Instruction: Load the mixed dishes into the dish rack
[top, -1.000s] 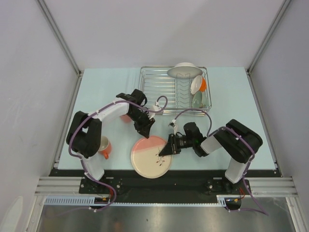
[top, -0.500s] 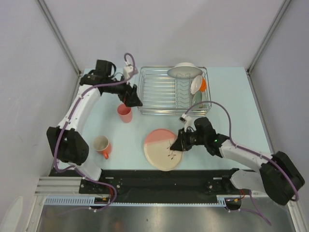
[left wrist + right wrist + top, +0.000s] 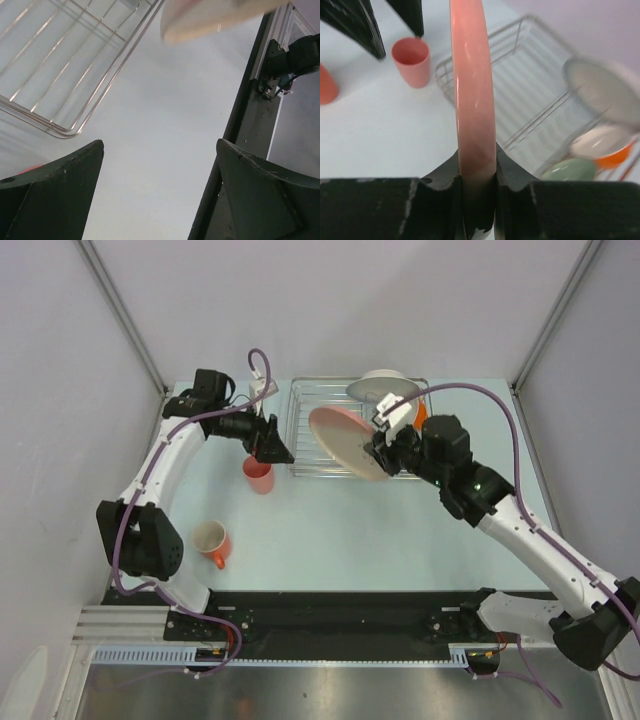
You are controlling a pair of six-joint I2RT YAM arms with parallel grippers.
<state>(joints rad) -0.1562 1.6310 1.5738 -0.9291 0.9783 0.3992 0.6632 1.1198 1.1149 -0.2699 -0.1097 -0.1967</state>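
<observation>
Having lifted the round pink-and-cream plate (image 3: 345,443) from the table a moment ago, my right gripper (image 3: 476,170) clamps its rim and holds it on edge over the silvery wire dish rack (image 3: 300,430). Slotting probably comes next, but I cannot tell which slot. My left gripper (image 3: 270,445) hangs wide open beside the salmon-pink tumbler (image 3: 258,475).

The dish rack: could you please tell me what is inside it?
The rack's right end holds a white plate, an orange, pale-inside dish and a green bowl. The pink plate in the right end effector hides part of its middle.
</observation>
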